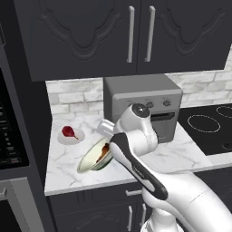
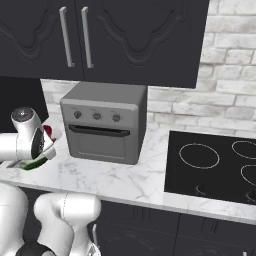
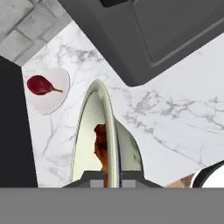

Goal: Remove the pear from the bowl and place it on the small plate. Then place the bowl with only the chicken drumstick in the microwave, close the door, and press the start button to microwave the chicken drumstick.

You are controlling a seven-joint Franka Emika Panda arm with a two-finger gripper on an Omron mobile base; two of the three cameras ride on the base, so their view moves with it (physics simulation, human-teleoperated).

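- The end effector (image 3: pixel 113 180) is clamped narrowly on the rim of the bowl (image 1: pixel 93 157), one finger on each side of the wall, as the hand view shows.
- The bowl is tilted, its opening turned sideways, over the marble surface (image 1: pixel 181 149) near the front edge.
- The chicken drumstick (image 3: pixel 101 146) lies inside the bowl, brown against the pale interior.
- The pear (image 1: pixel 68 131), dark red, rests on the small plate (image 1: pixel 63 138), which sits on the surface to the left of the bowl and closer to the brick wall.
- The plate and the bowl are apart, not touching.
- A grey toaster oven (image 1: pixel 142 102) stands on the surface behind the bowl, its door shut.
- A black cooktop (image 2: pixel 215 167) lies to the right of the oven.
- Dark upper cabinets (image 2: pixel 100 35) hang above the oven.
- In the right base view the bowl's green edge (image 2: pixel 35 163) peeks out just below the wrist.
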